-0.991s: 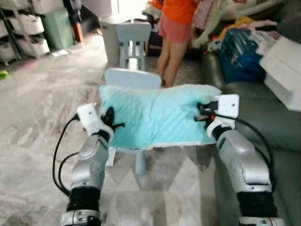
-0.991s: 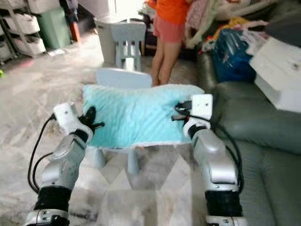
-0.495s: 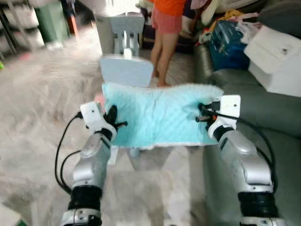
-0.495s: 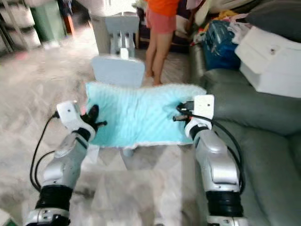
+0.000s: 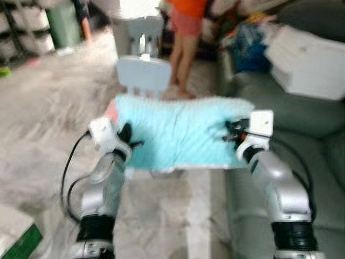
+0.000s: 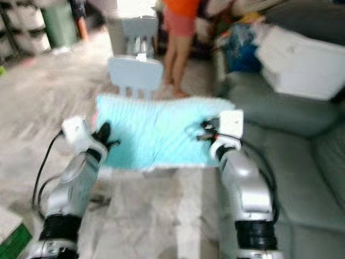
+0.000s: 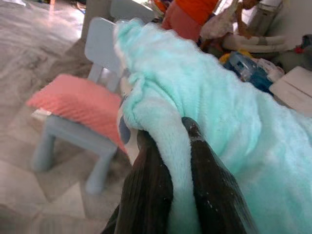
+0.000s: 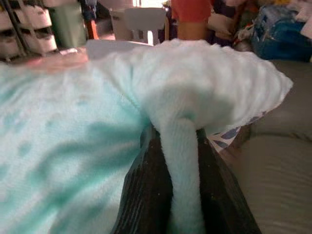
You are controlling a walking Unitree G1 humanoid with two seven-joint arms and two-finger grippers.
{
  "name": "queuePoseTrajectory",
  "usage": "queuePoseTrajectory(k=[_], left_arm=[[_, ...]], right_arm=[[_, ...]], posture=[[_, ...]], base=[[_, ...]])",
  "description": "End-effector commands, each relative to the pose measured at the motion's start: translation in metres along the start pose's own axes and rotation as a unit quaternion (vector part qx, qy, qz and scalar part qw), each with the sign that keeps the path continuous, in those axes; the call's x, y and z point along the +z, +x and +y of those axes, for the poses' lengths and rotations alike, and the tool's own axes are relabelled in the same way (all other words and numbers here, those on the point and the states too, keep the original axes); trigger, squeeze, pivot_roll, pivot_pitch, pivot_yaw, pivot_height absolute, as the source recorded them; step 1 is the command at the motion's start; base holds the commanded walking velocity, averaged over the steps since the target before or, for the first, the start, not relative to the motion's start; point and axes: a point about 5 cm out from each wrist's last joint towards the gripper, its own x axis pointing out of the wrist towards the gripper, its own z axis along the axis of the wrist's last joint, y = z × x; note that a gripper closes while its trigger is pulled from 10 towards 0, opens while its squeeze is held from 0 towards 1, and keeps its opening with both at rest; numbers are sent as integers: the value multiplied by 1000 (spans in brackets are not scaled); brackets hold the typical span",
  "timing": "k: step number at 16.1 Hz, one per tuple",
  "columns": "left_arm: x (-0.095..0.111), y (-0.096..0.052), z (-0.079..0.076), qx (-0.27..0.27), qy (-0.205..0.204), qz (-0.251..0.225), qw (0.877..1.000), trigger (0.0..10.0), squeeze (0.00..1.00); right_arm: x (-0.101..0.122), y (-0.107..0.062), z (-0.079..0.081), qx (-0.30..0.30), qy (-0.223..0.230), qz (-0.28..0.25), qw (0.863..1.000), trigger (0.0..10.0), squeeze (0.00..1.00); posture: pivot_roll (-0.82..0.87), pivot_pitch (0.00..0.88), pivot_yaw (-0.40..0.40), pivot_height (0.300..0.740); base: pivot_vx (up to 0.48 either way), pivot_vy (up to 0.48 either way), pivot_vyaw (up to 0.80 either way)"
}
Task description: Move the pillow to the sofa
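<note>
A light turquoise fluffy pillow (image 5: 180, 132) hangs stretched between my two grippers at chest height. My left gripper (image 5: 127, 141) is shut on its left edge, with the fabric pinched between the black fingers (image 7: 148, 190). My right gripper (image 5: 233, 134) is shut on its right edge, and a fold of fabric runs between its fingers (image 8: 146, 190). The dark grey-green sofa (image 5: 302, 135) lies to the right, beside my right arm. Behind and under the pillow stands a small pale blue chair (image 7: 100, 53) with a pink cushion (image 7: 75, 105).
A person in an orange top and pink shorts (image 5: 186, 38) stands behind the chair. White boxes (image 5: 310, 62) and a blue bag (image 5: 248, 46) lie on the sofa's far end. A second pale blue chair (image 5: 139, 35) and storage shelves (image 5: 16, 38) stand further back. A green-edged box (image 5: 19, 240) sits on the floor at the lower left.
The camera has swung and the view is blurred, so the sofa takes up more of the right side. The pillow is still clear of the small chair; both grippers still hold it.
</note>
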Motion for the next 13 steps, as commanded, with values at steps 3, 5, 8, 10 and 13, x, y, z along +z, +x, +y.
queuePoseTrajectory(k=[3, 5, 8, 10, 13], left_arm=[[6, 2, -5, -4, -2, -13, 1000, 10000, 0], [5, 3, -5, -5, -11, -9, 1000, 10000, 0], [5, 2, -5, -5, -10, -8, 1000, 10000, 0], [5, 3, -5, -6, -9, -7, 1000, 10000, 0], [6, 3, -4, -8, -7, -6, 1000, 10000, 0]], right_arm=[[8, 0, -1, 0, -3, -13, 1000, 10000, 0], [8, 0, -1, -1, -3, -12, 1000, 10000, 0], [8, 0, -1, -1, -3, -11, 1000, 10000, 0], [7, -1, -1, -1, -3, -11, 1000, 10000, 0], [7, -1, 0, -1, -3, -11, 1000, 10000, 0]], posture=[[-201, 0, -49, 740], [-201, 0, -51, 740], [-204, 0, -50, 740], [-204, 0, -49, 740], [-204, 0, -47, 740]], base=[[0, 0, 0], [0, 161, 0], [0, 480, 0], [0, 480, 0], [0, 480, 0]])
